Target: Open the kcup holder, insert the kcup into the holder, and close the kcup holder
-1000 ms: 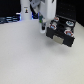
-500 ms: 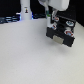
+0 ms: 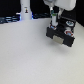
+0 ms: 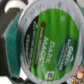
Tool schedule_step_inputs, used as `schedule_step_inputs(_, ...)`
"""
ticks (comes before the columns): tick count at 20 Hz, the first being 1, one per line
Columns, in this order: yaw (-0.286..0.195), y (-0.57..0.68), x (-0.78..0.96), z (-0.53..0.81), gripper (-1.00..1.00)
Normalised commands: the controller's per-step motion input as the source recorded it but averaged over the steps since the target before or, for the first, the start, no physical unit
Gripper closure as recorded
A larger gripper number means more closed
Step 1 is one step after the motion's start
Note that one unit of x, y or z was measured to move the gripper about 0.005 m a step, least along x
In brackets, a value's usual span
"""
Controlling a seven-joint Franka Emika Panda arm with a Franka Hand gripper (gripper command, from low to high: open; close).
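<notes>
Hovering over the open kcup holder (image 3: pixel 61 32), the gripper (image 3: pixel 52 23) is clamped on the green-topped kcup (image 4: pixel 44 36), white table (image 3: pixel 25 55) beneath

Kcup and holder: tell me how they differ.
The kcup is small, round and green-topped; the holder is a far larger black box. The kcup is held in the tool above the table; the holder sits on the table. The kcup is one pod; the holder has several round slots.
</notes>
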Motion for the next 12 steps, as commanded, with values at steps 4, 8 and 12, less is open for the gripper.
schedule_step_inputs(4,0.069,0.32,0.10,-0.12,1.00)
schedule_step_inputs(8,0.017,-0.04,0.00,-0.24,1.00)
schedule_step_inputs(12,0.006,-0.01,0.03,-0.12,1.00)
